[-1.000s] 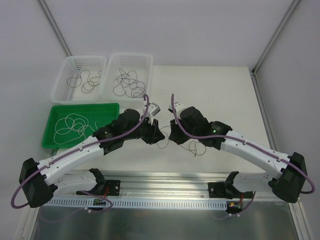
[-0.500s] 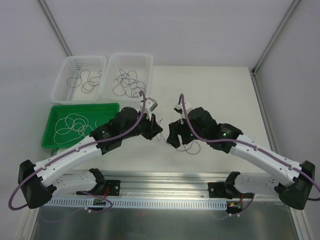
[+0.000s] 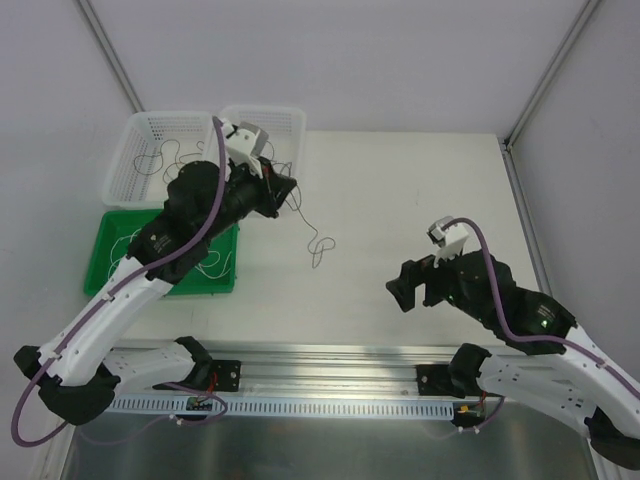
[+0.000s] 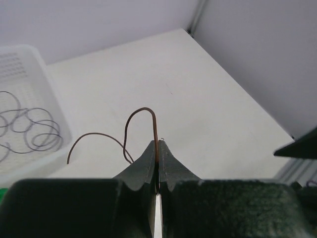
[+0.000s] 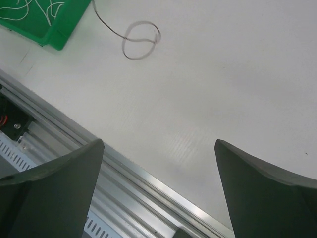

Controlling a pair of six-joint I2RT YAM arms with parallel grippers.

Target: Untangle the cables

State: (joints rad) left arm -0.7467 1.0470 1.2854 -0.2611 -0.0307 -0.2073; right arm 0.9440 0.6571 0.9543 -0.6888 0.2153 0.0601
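Observation:
My left gripper (image 3: 286, 188) is shut on a thin brown cable (image 3: 314, 255) and hovers by the front of the right white basket (image 3: 293, 122). The strand hangs from it down to small loops on the table's middle. In the left wrist view the brown cable (image 4: 153, 116) arches up out of the closed gripper (image 4: 158, 144). My right gripper (image 3: 401, 291) stands open and empty over the near right of the table, far from the strand. Its wrist view shows the gripper (image 5: 158, 144) wide apart, with the cable's loop (image 5: 124, 44) lying farther off.
The left white basket (image 3: 122, 170) holds brownish cables (image 3: 176, 162). Dark cables (image 4: 42, 139) lie in the right basket (image 4: 49, 91). A green tray (image 3: 104, 252) has white cables (image 3: 132, 246). An aluminium rail (image 5: 124, 183) runs along the near edge.
The right gripper opened, let go of the cable and drew back to the near right. The left arm swung up and back-left toward the baskets, pulling the brown cable along.

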